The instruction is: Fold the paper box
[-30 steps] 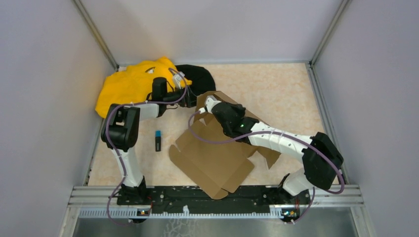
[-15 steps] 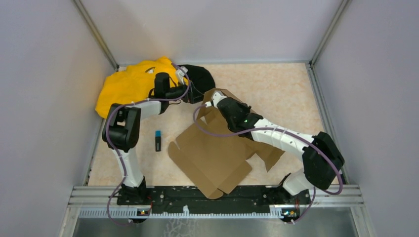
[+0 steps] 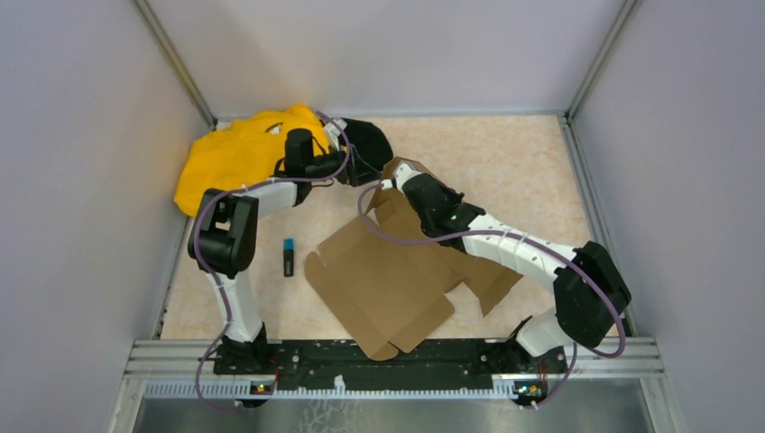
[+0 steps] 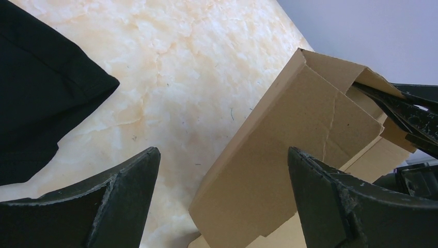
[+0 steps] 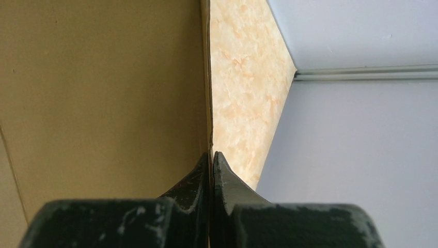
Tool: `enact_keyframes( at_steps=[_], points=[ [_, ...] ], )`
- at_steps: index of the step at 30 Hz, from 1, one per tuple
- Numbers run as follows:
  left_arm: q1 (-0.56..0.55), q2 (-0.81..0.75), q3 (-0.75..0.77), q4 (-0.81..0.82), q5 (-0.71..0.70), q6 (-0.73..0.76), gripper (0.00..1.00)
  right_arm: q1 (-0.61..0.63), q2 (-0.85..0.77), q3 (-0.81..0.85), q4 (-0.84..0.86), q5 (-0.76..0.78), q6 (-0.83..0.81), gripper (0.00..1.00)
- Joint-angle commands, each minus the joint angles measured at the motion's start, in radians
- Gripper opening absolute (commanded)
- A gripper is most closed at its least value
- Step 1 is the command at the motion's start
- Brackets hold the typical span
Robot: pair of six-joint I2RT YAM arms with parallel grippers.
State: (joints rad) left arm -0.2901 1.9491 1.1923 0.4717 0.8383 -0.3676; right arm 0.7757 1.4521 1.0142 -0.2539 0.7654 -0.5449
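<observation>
Paper box [image 3: 379, 280] of matt brown cardboard (creased) — smooth marble-look table [image 3: 505, 153]

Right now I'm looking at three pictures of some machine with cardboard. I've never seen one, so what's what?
These are two robot arms bolted at the near edge of a table. One picture looks down from above. The other two come from a camera on each wrist. On the table lie a brown paper box, still mostly flat, a yellow cloth, a black cloth and a small stick with a blue end. The right gripper is shut on the edge of a raised flap of the box. The left gripper is open beside that flap, holding nothing.
</observation>
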Motion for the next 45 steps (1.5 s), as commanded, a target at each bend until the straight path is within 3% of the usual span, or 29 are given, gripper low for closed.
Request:
enact_keyframes(
  at_steps=[1,23,45],
  points=[
    [-0.007,0.022,0.022,0.014,0.022,0.027,0.99,-0.003,-0.052,-0.008,0.045,-0.006,0.026,0.0],
    [-0.026,-0.022,-0.171,0.154,0.084,0.059,0.99,0.176,0.01,-0.041,0.085,0.27,-0.066,0.0],
    [-0.029,-0.001,-0.267,0.338,0.157,0.053,0.99,0.294,0.057,-0.077,0.139,0.388,-0.151,0.0]
  ],
)
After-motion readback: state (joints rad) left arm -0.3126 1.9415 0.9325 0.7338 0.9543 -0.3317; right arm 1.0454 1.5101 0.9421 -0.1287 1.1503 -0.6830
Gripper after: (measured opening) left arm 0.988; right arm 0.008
